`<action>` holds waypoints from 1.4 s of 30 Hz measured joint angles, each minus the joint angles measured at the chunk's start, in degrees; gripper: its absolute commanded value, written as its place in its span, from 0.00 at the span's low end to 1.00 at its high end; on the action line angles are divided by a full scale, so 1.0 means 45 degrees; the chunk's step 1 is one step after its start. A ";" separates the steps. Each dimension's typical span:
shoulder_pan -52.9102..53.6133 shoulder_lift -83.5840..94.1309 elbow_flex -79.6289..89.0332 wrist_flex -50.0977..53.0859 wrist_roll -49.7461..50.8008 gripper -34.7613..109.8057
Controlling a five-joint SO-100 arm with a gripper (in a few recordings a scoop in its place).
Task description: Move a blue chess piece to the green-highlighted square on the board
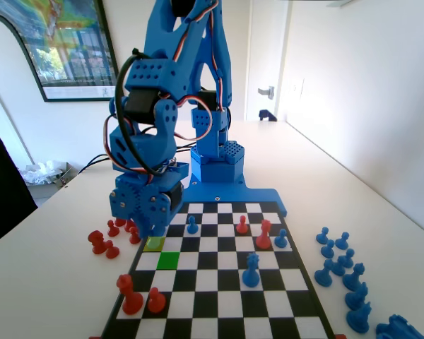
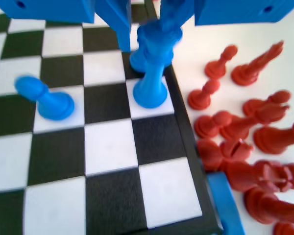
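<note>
gripper (image 1: 150, 224) low over the board's (image 1: 219, 311) left edge in fixed view | jaws flank head of a taller blue piece (image 2: 151, 73) on a white edge square; clamped or loose: can't tell, blurred | blue chess piece (image 1: 191, 224) (image 2: 44, 98) upright, two squares off, untouched | green-highlighted square (image 1: 168, 260) bare, near gripper

Red pieces (image 2: 245, 142) heaped off-board; framed picture (image 1: 63, 42) on the wall.
</note>
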 measured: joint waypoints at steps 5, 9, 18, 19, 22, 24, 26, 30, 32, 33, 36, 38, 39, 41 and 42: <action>-0.0039 -0.0059 0.0117 -0.0332 -0.0059 0.30; -0.0039 -0.0059 0.0332 -0.0723 -0.0059 0.28; -0.0039 -0.0059 0.0391 -0.0918 -0.0254 0.25; -0.0039 -0.0059 0.0391 -0.0957 -0.0254 0.25; -0.0039 -0.0059 0.0391 -0.0938 -0.0156 0.25; -0.0039 -0.0059 0.0313 -0.0781 0.0000 0.25; -0.0039 -0.0059 0.0000 -0.0215 0.0176 0.25; -0.0293 -0.0059 -0.1211 0.1543 0.0684 0.25; -0.0547 -0.0059 -0.1953 0.2832 0.1094 0.25; -0.0605 -0.0059 -0.2129 0.3086 0.1230 0.25; -0.0977 -0.0059 -0.2812 0.3867 0.1719 0.25; -0.1211 -0.0059 -0.3086 0.4023 0.1934 0.25; -0.1348 -0.0156 -0.3184 0.4043 0.1973 0.25; -0.1523 -0.0293 -0.3203 0.4043 0.2051 0.25; -0.1602 -0.0332 -0.3203 0.4121 0.2168 0.25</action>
